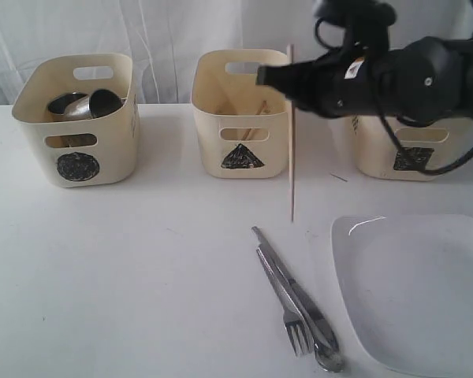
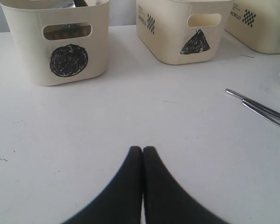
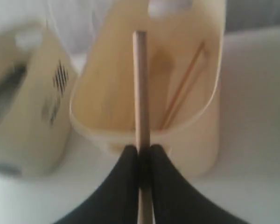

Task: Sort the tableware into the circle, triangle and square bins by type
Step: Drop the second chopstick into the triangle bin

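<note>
**Bins, cream plastic, with handle cut-outs: three.** They stood in a row on the white counter. The circle-marked bin and the triangle-marked bin stood ahead of the left jaws. The square-marked bin sat under the right arm, behind its jaws.

**Steel mugs: two.** The first steel mug and the second steel mug were both inside the circle-marked bin, tilted and side by side.

**Wooden chopsticks: two.**
- The held chopstick was pinched between the closed right jaws near its upper end. Its long axis was upright, with a short part above the jaws and the longer part hanging below them, just beside the triangle-marked bin. Whether its lower tip touched the counter could not be told.
- The second chopstick lay inside the triangle-marked bin, beyond the right jaws, leaning aslant against a wall.

**Steel cutlery: one fork, one knife and one spoon.** They lay close together on the counter, well below the right jaws. Their long axes ran nearly parallel, handles pointing toward the triangle-marked bin and heads pointing away from it. The handle ends lay ahead of the left jaws, off to one side.

**Large white square plate: one.** It lay flat on the counter below the right arm, just beside the cutlery heads.

**Left jaws.** They were closed tip to tip, gripping nothing, over bare counter.
</note>
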You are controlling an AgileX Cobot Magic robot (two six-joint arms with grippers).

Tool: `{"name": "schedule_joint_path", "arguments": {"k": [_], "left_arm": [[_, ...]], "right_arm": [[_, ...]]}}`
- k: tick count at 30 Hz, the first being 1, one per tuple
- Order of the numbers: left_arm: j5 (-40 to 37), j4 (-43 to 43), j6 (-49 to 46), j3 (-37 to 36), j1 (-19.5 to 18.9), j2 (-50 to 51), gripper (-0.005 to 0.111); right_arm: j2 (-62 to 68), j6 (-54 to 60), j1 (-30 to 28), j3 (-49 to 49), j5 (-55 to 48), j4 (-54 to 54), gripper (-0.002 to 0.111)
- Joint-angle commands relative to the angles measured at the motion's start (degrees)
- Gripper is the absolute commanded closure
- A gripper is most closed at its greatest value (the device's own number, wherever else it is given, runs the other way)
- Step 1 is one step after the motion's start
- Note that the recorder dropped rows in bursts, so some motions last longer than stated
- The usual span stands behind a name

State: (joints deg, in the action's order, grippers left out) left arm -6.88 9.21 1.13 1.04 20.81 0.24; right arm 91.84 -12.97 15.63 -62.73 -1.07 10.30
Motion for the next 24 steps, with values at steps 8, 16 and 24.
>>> {"name": "schedule_joint_path", "arguments": {"k": [8,16,24], "left_arm": [[-0.16,0.07,0.14,-0.41,-0.02,-0.24,0.107],[-0.16,0.07,0.14,-0.41,-0.02,-0.24,0.107],[-0.16,0.07,0.14,-0.41,-0.02,-0.24,0.107]], "right_arm": [[9.56,-11.79,-6.43,-13.44,13.41,2.83,0.108],[26.01,-11.46,-6.43,-31.44,14.62,2.83,0.103],[31.20,-11.03,-4.61,-37.35,7.55,-8.40,0.085]]}}
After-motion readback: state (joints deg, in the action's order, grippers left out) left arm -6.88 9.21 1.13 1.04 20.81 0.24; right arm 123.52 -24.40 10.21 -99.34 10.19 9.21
